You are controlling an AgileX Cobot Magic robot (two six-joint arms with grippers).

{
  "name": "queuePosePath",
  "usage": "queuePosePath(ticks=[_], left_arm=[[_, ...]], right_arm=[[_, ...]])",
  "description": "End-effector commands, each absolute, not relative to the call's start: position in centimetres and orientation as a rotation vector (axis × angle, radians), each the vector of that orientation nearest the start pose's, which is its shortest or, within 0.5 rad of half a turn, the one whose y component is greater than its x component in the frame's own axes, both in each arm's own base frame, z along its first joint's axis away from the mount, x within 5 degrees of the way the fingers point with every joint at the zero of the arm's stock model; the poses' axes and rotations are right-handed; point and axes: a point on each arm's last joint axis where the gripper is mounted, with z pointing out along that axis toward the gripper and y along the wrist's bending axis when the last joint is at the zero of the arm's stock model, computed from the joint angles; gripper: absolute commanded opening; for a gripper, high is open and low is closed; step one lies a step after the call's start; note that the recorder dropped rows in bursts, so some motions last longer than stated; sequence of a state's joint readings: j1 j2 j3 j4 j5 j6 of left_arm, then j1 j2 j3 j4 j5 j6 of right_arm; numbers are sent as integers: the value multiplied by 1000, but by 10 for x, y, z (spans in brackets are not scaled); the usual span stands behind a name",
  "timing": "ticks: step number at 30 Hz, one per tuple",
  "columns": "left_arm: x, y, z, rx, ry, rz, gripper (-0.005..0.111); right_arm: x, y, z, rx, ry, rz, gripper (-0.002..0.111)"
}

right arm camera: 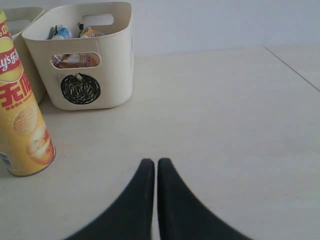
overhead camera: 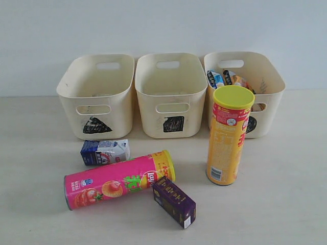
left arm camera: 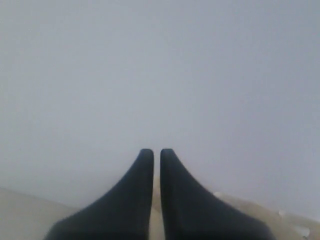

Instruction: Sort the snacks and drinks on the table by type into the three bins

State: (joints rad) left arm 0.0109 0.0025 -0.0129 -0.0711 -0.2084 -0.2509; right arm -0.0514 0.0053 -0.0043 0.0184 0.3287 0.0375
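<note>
The left gripper (left arm camera: 156, 151) is pressing its dark fingers (left arm camera: 142, 170) together with only a thin slit between them, gripping nothing and facing a plain wall. The right gripper (right arm camera: 152, 161) is doing likewise, clenched and empty, hanging over bare tabletop. The table (overhead camera: 291, 204) is offering wide free room to the right of the goods and along its front corners. At the back, against the wall, the three bins are sitting rim to rim in a row: the triangle bin (overhead camera: 97, 97) at left, the square bin (overhead camera: 171, 97) in the middle, the circle bin (overhead camera: 268, 81) at right. The yellow chip tube (overhead camera: 227, 138) is standing upright just before the circle bin, hiding part of its mark. The pink chip tube (overhead camera: 117, 181) is lying on its side in the front left area. The purple carton (overhead camera: 173, 201) is lying at its yellow-lidded end, seemingly touching it. The milk carton (overhead camera: 104, 152) is lying just behind the pink tube. The blue bag (overhead camera: 215, 78) and the orange-white bag (overhead camera: 236, 80) are resting inside the circle bin.
</note>
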Motion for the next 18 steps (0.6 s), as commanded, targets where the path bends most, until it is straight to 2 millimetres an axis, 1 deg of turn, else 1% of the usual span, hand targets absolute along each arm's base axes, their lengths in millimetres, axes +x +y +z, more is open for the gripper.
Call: queuePosePath(ticks=[1, 5, 7, 10, 13, 14, 15, 16, 17, 18], left_arm=[[53, 1, 265, -203, 1196, -258, 4], [66, 1, 291, -179, 1231, -231, 4], [78, 0, 302, -167, 1268, -215, 4], [97, 0, 312, -153, 1345, -195, 4], [120, -2, 318, -124, 1428, -180, 4], [136, -4, 322, -81, 1481, -168, 4], [142, -6, 325, -50, 1503, -152, 4], [156, -10, 329, 11, 1562, -124, 4], [162, -11, 330, 32, 1585, -114, 4], [177, -15, 332, 84, 1647, -83, 4]], right_arm=[[54, -2, 184, 95, 1804, 13, 0], [54, -2, 184, 95, 1804, 13, 0], [54, -2, 184, 95, 1804, 13, 0], [54, -2, 184, 95, 1804, 13, 0], [54, -2, 184, 95, 1804, 13, 0], [54, -2, 184, 95, 1804, 13, 0], [54, -2, 184, 95, 1804, 13, 0], [54, -2, 184, 95, 1804, 13, 0], [54, -2, 184, 95, 1804, 13, 0], [54, -2, 184, 95, 1804, 13, 0]])
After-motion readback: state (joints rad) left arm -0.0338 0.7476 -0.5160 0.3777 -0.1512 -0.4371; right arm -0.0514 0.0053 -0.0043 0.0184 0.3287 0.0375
